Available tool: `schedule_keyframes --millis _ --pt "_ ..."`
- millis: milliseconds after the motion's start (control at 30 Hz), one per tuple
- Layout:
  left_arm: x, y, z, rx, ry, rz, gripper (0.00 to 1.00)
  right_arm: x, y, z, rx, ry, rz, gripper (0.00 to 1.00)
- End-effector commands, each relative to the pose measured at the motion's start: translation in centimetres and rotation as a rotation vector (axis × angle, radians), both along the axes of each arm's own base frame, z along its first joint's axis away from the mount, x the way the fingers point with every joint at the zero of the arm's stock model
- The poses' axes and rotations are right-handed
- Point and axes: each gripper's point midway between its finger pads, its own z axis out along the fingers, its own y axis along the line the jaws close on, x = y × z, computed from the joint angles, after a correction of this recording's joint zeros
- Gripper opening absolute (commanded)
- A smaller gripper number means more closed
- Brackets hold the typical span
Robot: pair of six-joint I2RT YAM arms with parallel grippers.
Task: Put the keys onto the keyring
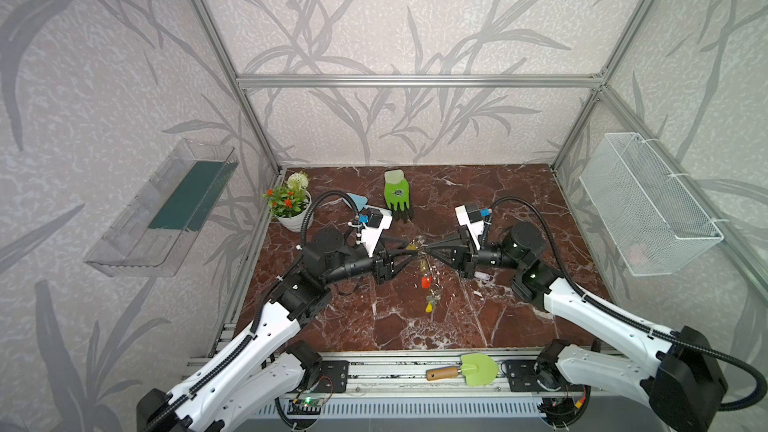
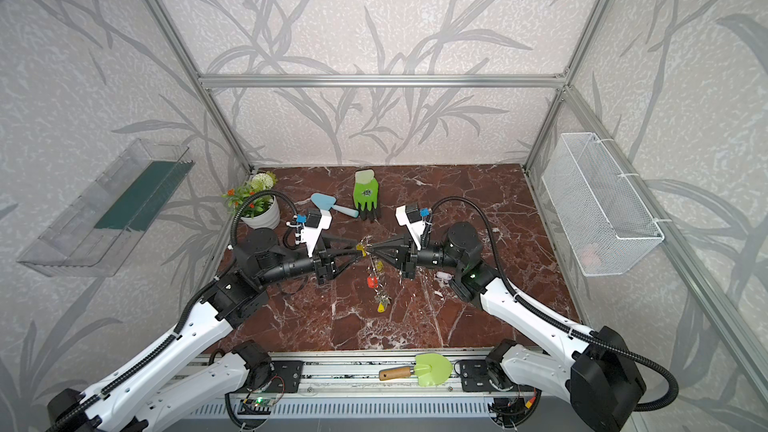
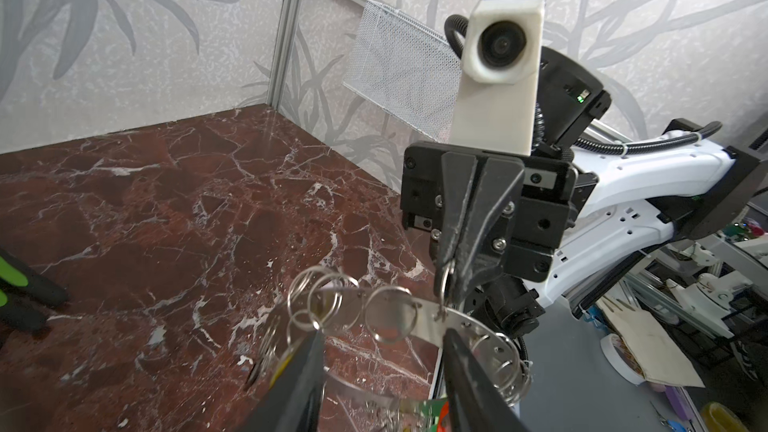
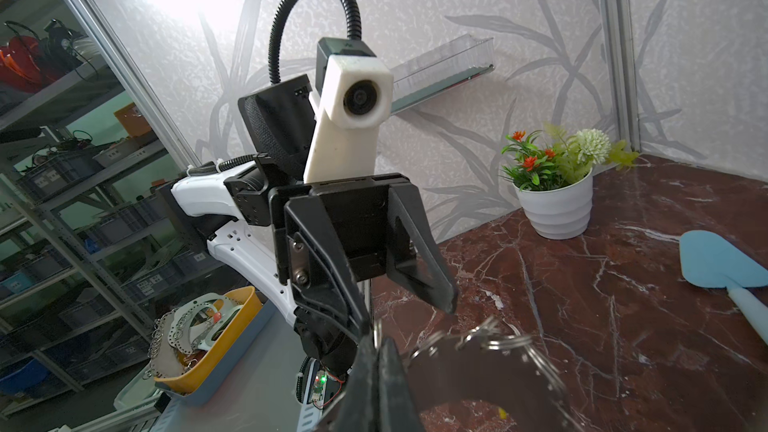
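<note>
Marble tabletop (image 1: pixel 478 326), keyring (image 3: pixel 424 322) in right claw (image 3: pixel 449 280)

At frame centre in both top views, left gripper (image 1: pixel 414 251), jaws parted, faces right gripper (image 1: pixel 427 249), pinched closed, tip to tip.

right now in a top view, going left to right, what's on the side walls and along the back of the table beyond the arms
clear wall shelf → potted plant → blue trowel → green glove → white wire basket
</note>
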Motion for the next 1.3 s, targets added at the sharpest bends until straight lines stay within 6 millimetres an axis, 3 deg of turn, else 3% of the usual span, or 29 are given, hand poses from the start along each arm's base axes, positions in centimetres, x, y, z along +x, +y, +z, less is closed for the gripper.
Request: schedule_keyframes --millis 0,900,1267 --pt "-1.0 -0.6 1.3 -0.057 -0.031 -0.074 0.46 -0.1 -0.3 2.3 0.087 -0.064 -0.009 0.00" --pt "0.0 -1.7 0.7 -0.073 -0.014 -0.061 0.23 0.3 0.2 2.3 0.132 -0.004 0.026 0.00" --pt "0.7 -1.8 0.2 -0.096 0.026 -0.011 0.00 0.1 0.2 2.3 0.118 -0.012 0.036 0.00"
